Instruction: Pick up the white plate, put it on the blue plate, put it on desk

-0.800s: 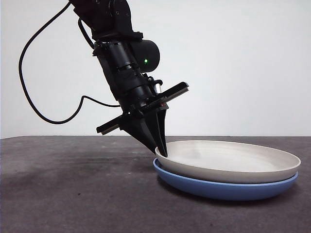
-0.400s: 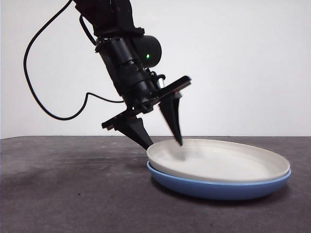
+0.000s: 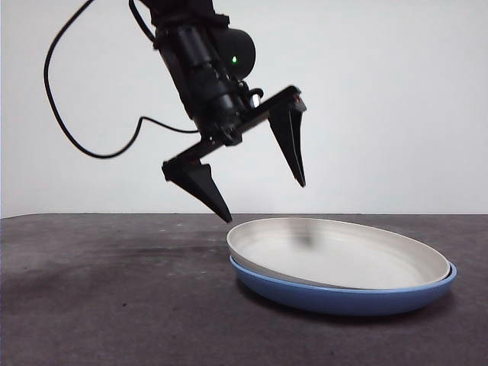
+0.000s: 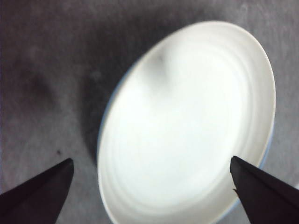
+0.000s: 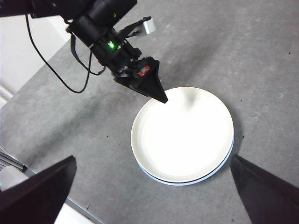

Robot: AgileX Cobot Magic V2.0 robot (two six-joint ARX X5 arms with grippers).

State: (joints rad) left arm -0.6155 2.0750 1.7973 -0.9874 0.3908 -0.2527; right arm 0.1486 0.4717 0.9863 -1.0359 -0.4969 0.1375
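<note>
In the front view you see the white plate (image 3: 339,255) nested inside the blue plate (image 3: 343,296), right of centre in the lower half of the frame. Both sit on the desk (image 3: 114,297). The white plate lies slightly askew in the blue one: more blue rim shows at the right than at the left.

The left gripper (image 3: 263,200) hangs above the left edge of the plates, in the upper middle of the frame. Its jaws are spread wide and hold nothing. One fingertip (image 3: 223,216) points down just outside the white plate's left rim, clear of it. The other is higher, over the plate's interior. A black cable (image 3: 76,145) loops from the arm at the upper left.

In the left wrist view the white plate (image 4: 187,126) fills the centre, with a thin blue plate (image 4: 268,149) edge at its right side. The two jaws stand at the bottom corners, far apart.

In the right wrist view the right gripper (image 5: 154,186) sits high above the desk (image 5: 261,56), jaws spread wide at the bottom corners and empty. The stacked plates lie at centre frame, with the left gripper (image 5: 159,95) at their upper-left rim.
</note>
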